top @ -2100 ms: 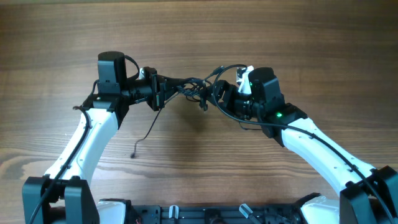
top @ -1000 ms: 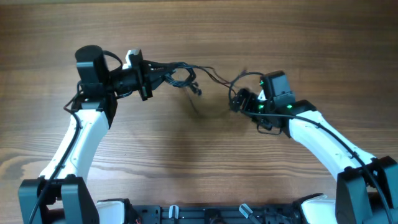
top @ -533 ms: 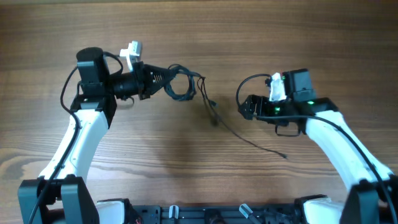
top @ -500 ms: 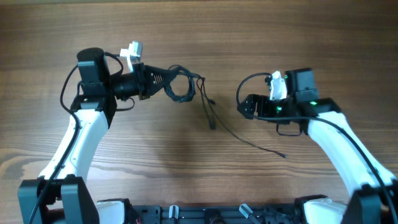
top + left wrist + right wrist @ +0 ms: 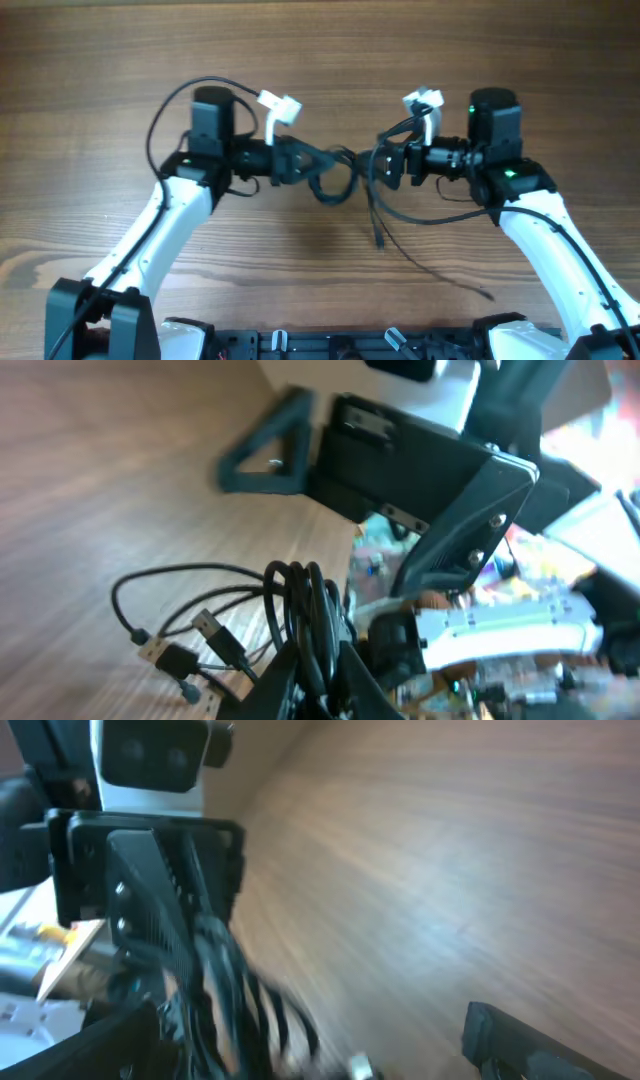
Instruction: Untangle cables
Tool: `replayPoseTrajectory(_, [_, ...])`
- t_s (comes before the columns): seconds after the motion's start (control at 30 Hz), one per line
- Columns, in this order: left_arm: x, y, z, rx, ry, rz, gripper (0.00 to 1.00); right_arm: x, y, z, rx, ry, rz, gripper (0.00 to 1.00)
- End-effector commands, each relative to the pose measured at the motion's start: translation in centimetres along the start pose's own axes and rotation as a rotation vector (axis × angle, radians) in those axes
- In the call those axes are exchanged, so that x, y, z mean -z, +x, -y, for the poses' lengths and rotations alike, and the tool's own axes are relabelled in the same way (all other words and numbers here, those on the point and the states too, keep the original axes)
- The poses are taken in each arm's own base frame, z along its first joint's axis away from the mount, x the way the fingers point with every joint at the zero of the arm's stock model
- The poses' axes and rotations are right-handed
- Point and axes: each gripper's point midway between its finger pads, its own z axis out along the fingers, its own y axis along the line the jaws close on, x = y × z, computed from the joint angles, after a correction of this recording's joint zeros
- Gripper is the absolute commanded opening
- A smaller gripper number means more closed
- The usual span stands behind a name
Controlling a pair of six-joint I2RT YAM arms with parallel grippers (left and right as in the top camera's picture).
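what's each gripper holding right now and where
The left gripper pinches the cables at their coiled loops; the right gripper is open, holding nothing.

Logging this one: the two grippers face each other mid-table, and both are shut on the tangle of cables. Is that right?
Not both. Only the left gripper is shut on the cables. The right gripper is open, its fingers spread wide in the right wrist view. The two do face each other mid-table.
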Motion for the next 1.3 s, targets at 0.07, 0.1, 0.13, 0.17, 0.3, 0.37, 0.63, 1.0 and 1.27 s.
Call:
replayPoseTrajectory(0.07, [-1.1,0.2,2.1,-0.111,0.046,-0.031,0.11,-2.3,1.6,-1.7,0.025,-0.096,-0.078,0.63])
replayPoseTrajectory(0.1, [-1.1,0.2,2.0,-0.11,0.041,-0.029,0.08,-2.6,2.0,-1.8,0.015,-0.101,-0.092,0.59])
replayPoseTrajectory(0.13, [-1.0,0.1,1.9,-0.11,0.035,-0.025,0.06,-2.7,2.4,-1.8,0.003,-0.103,-0.107,0.58])
replayPoseTrajectory(0.17, [-0.8,-0.1,1.7,-0.109,0.026,-0.018,0.04,-2.9,2.7,-1.8,-0.004,-0.105,-0.118,0.58])
replayPoseTrajectory(0.3, [0.3,-1.0,0.9,-0.11,0.001,0.02,0.04,-3.0,3.4,-1.6,-0.027,-0.103,-0.141,0.22])
replayPoseTrajectory(0.37, [0.8,-1.4,0.7,-0.094,-0.008,0.038,0.04,-3.0,3.4,-1.6,-0.03,-0.103,-0.142,0.04])
replayPoseTrajectory(0.63, [2.1,-2.2,0.0,0.004,-0.03,0.077,0.59,-2.8,1.6,2.4,-0.333,0.129,-0.051,0.04])
replayPoseTrajectory(1.0, [2.7,-2.6,-4.4,0.615,-0.235,0.213,1.0,-1.2,0.0,8.0,-0.906,0.419,0.215,0.04])
replayPoseTrajectory(1.27, [0.4,-2.1,-6.2,1.047,-0.352,0.352,1.0,-1.4,-0.4,7.8,-0.929,0.402,0.232,0.04])
